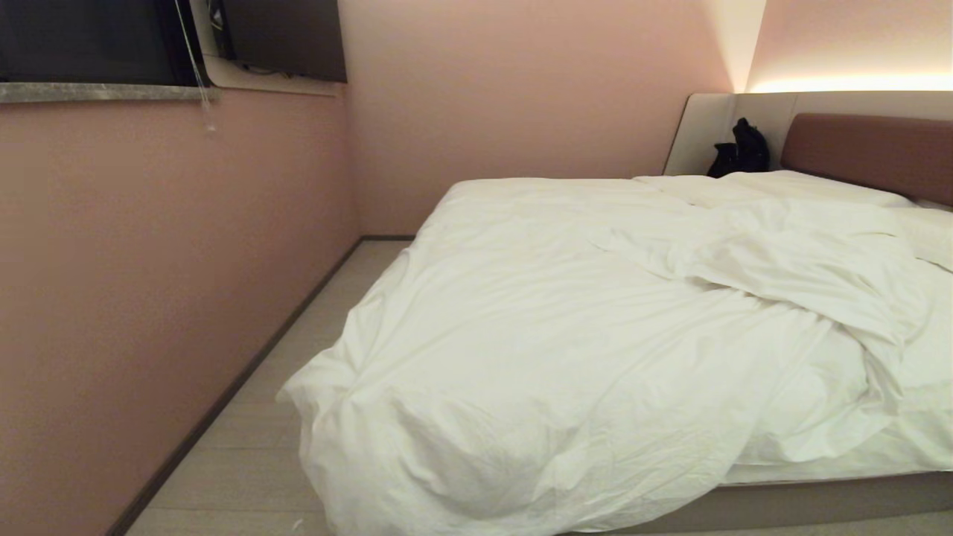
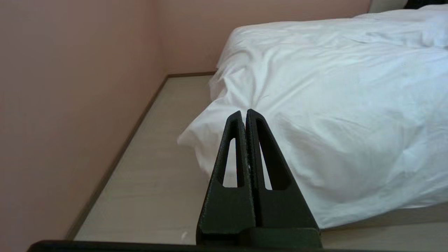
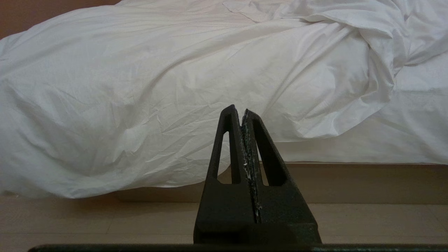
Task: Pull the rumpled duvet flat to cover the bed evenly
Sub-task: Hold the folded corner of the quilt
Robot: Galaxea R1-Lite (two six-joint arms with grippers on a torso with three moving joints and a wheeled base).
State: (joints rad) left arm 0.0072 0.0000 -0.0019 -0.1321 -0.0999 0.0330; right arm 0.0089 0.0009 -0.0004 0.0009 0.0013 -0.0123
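The white duvet (image 1: 595, 320) lies rumpled over the bed (image 1: 819, 502), bunched toward the near left corner, where it hangs over the edge. A folded ridge crosses it toward the right, and the sheeted mattress shows at the near right. Neither arm appears in the head view. My left gripper (image 2: 244, 112) is shut and empty, held off the bed and pointing at the overhanging corner of the duvet (image 2: 332, 105). My right gripper (image 3: 239, 109) is likewise shut and empty, facing the side of the duvet (image 3: 140, 87) above the bed's base (image 3: 350, 182).
A pink wall (image 1: 149, 283) runs along the left, leaving a narrow strip of pale floor (image 1: 253, 447) beside the bed. The reddish-brown headboard (image 1: 871, 152) and a black bag (image 1: 741, 149) are at the far right. A white pillow (image 1: 811, 186) lies by the headboard.
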